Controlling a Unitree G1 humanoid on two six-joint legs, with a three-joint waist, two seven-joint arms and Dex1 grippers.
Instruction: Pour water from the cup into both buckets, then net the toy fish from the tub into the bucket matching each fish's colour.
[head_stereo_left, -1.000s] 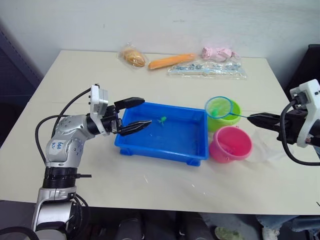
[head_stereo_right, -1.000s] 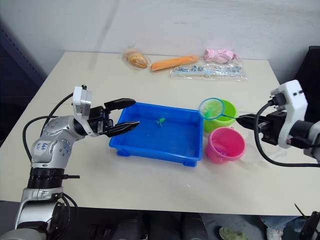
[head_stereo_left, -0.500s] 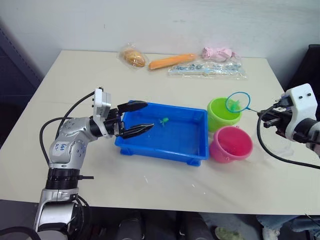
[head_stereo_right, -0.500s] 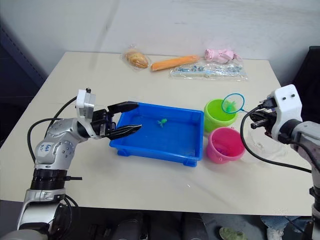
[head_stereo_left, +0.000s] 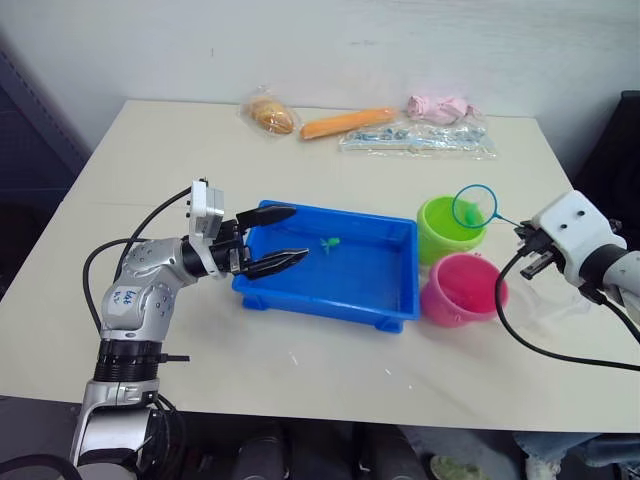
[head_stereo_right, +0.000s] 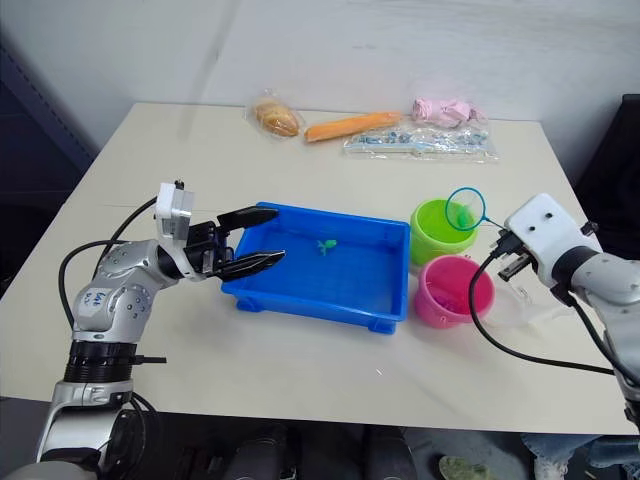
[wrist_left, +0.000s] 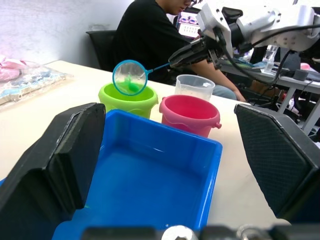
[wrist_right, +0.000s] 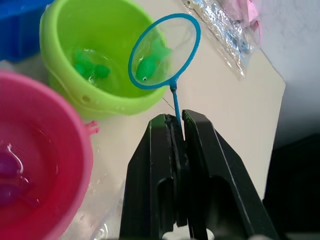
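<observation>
The blue tub (head_stereo_left: 322, 299) sits mid-table with one green toy fish (head_stereo_left: 326, 242) in it. My left gripper (head_stereo_left: 276, 238) hangs open over the tub's left end. To the tub's right stand the green bucket (head_stereo_left: 440, 238) and the pink bucket (head_stereo_left: 463, 290). My right gripper (wrist_right: 175, 117) is shut on the net's handle. The net (wrist_right: 164, 51) is tilted up over the green bucket's far rim, with a green fish (wrist_right: 148, 67) in it. More green fish (wrist_right: 87, 67) lie in the green bucket (wrist_right: 65, 30). The clear cup (wrist_left: 194, 86) stands to the right of the pink bucket (wrist_left: 190, 112).
Along the table's far edge lie a bagged bread roll (head_stereo_left: 268, 115), an orange carrot (head_stereo_left: 345, 122), a pink bundle (head_stereo_left: 440, 106) and a clear bag (head_stereo_left: 415, 138). In the left wrist view a person in black (wrist_left: 150, 35) sits beyond the table.
The net shifted to the right over the green bucket as my right wrist turned and drew back. The left arm barely moved.
</observation>
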